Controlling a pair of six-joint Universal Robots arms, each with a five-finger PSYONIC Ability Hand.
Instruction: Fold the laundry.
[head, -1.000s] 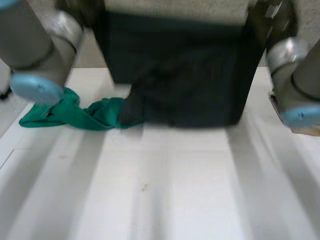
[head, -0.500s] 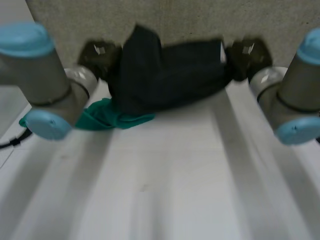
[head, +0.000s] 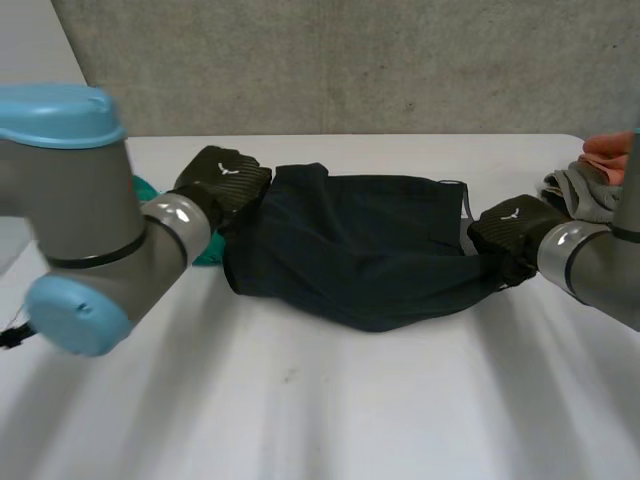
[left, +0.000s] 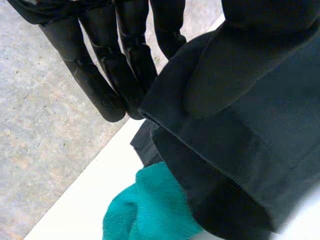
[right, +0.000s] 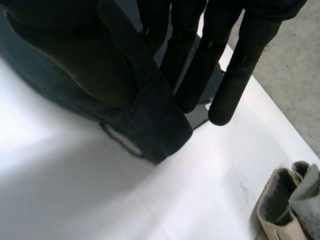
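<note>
The left robot hand (left: 120, 65) pinches the hemmed edge of a dark navy fabric garment (left: 260, 150) at the frame's centre. A crumpled teal cloth (left: 150, 210) touches the garment on the white counter (left: 85, 200).

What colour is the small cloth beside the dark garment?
The cloth is green; clearest in the left wrist view.

Grey, blue-capped arms (head: 95, 215) end in black left hand (head: 222, 180) and right hand (head: 515, 228)

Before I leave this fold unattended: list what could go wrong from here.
1. The green cloth lies right against a corner of the dark garment by the left hand; it may get dragged or folded in.
2. The garment lies bunched between the hands, so the fold could come out crooked.
3. The clothes pile sits near the right hand and might be knocked.
</note>
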